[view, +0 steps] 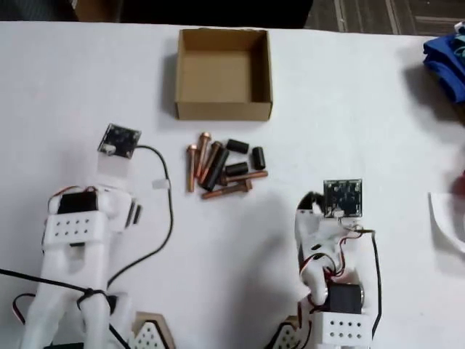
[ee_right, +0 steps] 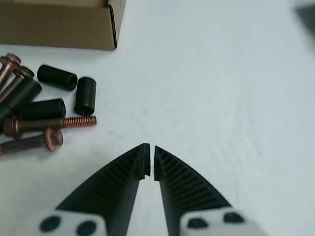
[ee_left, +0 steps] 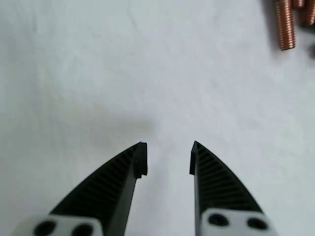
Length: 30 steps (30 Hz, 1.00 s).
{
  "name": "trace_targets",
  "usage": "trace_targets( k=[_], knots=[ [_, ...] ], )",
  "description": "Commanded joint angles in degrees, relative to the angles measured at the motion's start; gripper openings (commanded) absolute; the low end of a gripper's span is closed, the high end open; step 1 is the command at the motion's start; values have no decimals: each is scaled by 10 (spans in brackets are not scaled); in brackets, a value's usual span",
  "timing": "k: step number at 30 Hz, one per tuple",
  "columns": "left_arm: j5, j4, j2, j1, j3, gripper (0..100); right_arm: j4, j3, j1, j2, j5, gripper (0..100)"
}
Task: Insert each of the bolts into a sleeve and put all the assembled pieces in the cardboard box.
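High view: the bolts [view: 227, 190] and black sleeves [view: 237, 146] lie loose in one heap mid-surface [view: 363, 94], just near of the empty cardboard box [view: 224, 110]. Two bolts run left-right along the heap's near edge, and the others run roughly near-far. The heap sits between the arms. It is right of the left hand [ee_left: 167, 158], which is spread open, and far-left of the right hand [ee_right: 150, 160], which is almost closed on nothing. Neither hand looks clearly nearer.

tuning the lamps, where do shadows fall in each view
High view: soft shadow on the table beside the right arm. Left wrist view: faint grey patch ahead of the open jaws. Right wrist view: thin shadows under the sleeves.
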Motion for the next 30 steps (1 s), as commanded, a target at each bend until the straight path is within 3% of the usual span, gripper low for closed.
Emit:
trace_targets(
  k=[1, 9, 14, 18, 23, 27, 30],
  knots=[
    [-6, -14, -4, -5, -5, 170, -77, 3, 8, -4, -2, 20],
    [-7, -58, -1, -6, -4, 171, -116, 5, -6, 0, -1, 20],
    [-7, -68, -2, -3, -7, 172, -88, 5, -75, 29, 86, 19],
    [-7, -92, -1, -3, -7, 172, -93, -43, -44, 118, 104, 19],
    [-6, -110, -1, -3, -7, 172, -44, -244, -36, 366, 115, 19],
    [-6, -107, -1, -4, -7, 172, 89, -481, -37, 626, 100, 20],
    [-6, -105, -1, -5, -6, 171, 180, -613, -58, 742, 65, 20]
  ],
)
